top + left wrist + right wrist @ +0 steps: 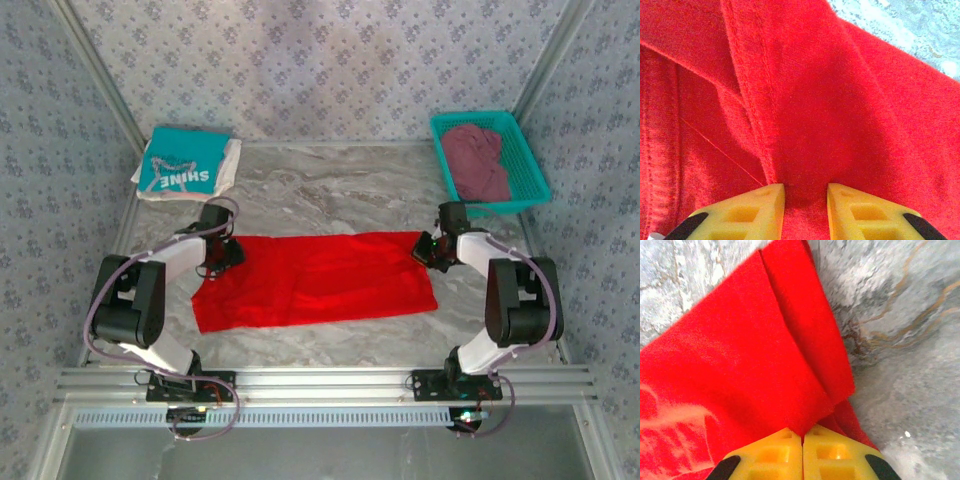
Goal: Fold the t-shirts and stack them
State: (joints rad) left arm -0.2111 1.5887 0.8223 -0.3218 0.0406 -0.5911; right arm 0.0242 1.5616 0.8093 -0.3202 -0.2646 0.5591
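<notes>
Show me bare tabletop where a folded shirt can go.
Free: the far strip of table between the teal shirt and the basket, and the near strip between the red t-shirt and the rail. Crowded: that shirt's ends, at the left gripper and right gripper.

This is a robotics test cell in a laboratory, not a home. Two arms, left arm (130, 300) and right arm (520, 295), are bolted to an aluminium rail (320, 380) at the near edge of a marble-pattern table (330, 190). Aluminium frame posts (95, 70) carry flat wall panels (320, 60) with a repeating print, closing the work area on three sides. Exposed cables (92, 335) loop along the arms. A red t-shirt (320, 280) and a teal basket (440, 135) serve as staged work pieces.
</notes>
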